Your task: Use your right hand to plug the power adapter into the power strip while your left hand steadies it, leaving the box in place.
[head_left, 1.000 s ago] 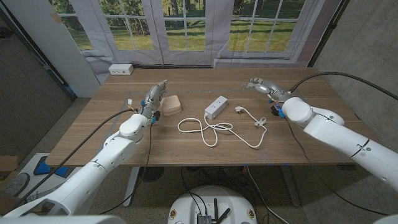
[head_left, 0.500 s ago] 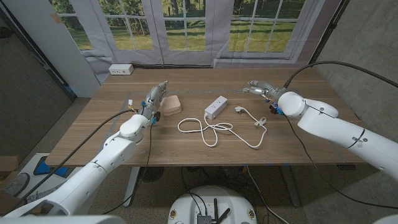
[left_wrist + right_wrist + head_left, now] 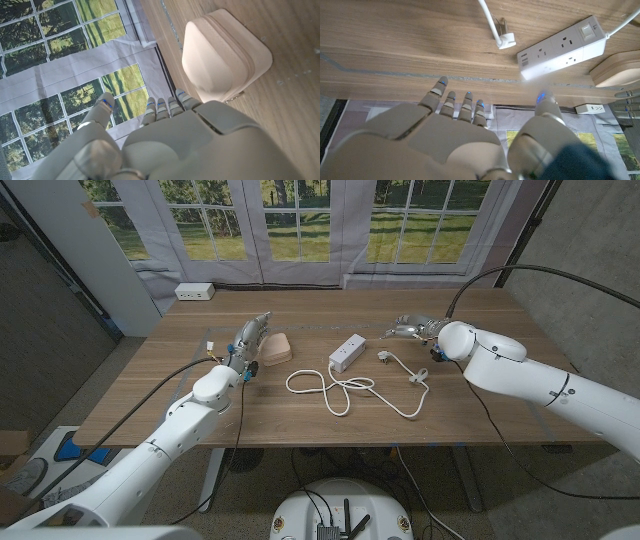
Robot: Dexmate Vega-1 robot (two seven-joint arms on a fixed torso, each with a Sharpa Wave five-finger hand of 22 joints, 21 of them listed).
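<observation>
A white power strip (image 3: 345, 353) lies mid-table, its cord looping toward me. It also shows in the right wrist view (image 3: 563, 47). The white power adapter (image 3: 384, 357) lies just right of the strip, trailing a thin cable; its prongs show (image 3: 506, 41). A tan rounded box (image 3: 276, 347) sits left of the strip, seen close up (image 3: 225, 55). My left hand (image 3: 250, 338) stands beside the box's left side with fingers stretched out, holding nothing (image 3: 165, 140). My right hand (image 3: 410, 328) hovers behind and right of the adapter, fingers spread and empty (image 3: 455, 135).
The strip's white cord (image 3: 330, 388) coils over the table's middle and runs right toward a small white piece (image 3: 418, 377). A white outlet block (image 3: 195, 291) lies on the table at the far left corner. Windows and grey curtains stand behind the table.
My right hand has turned and sunk a little, still just behind the adapter. The left hand, box and strip have not moved.
</observation>
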